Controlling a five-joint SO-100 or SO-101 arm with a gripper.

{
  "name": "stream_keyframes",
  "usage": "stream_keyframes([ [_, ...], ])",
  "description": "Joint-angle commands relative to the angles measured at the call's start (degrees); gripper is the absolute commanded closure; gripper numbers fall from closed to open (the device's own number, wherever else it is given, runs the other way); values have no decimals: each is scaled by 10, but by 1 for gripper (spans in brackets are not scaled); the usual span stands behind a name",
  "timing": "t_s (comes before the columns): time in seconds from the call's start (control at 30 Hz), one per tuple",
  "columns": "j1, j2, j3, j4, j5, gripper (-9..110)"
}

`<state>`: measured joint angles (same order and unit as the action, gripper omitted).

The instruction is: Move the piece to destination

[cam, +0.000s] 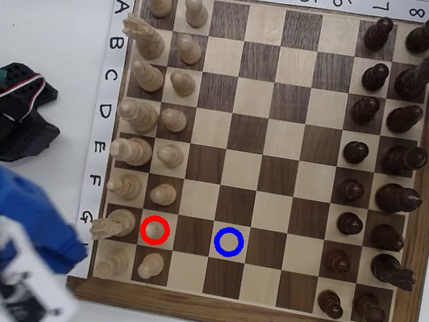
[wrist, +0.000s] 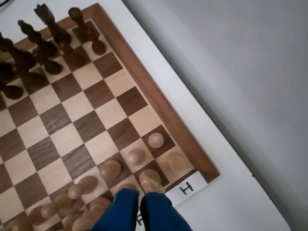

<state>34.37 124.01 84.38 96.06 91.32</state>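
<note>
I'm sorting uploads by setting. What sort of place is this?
Probably a hobbyist's tabletop test bench: a wooden chessboard with paper coordinate labels on a plain white table, beside the blue arm.

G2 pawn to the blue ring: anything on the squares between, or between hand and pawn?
Path looks clear: the one square between the pawn in the red ring and the blue-ringed square is bare in the overhead view. On the hand side, the pale knight stands directly behind the pawn, between it and the board edge.

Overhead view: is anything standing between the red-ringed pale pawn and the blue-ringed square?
Only one bare dark square separates the small pale cream wooden pawn from the blue-ringed light square; no piece stands there.
</note>
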Motion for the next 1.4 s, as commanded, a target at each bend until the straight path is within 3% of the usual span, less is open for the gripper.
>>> stream_keyframes([
  [0.0, -87, -36, 46, -13, 72, 101],
  [0.33, -111, -91, 88, -62, 92, 101],
  [1.37, -78, -125, 235, -227, 47, 81],
])
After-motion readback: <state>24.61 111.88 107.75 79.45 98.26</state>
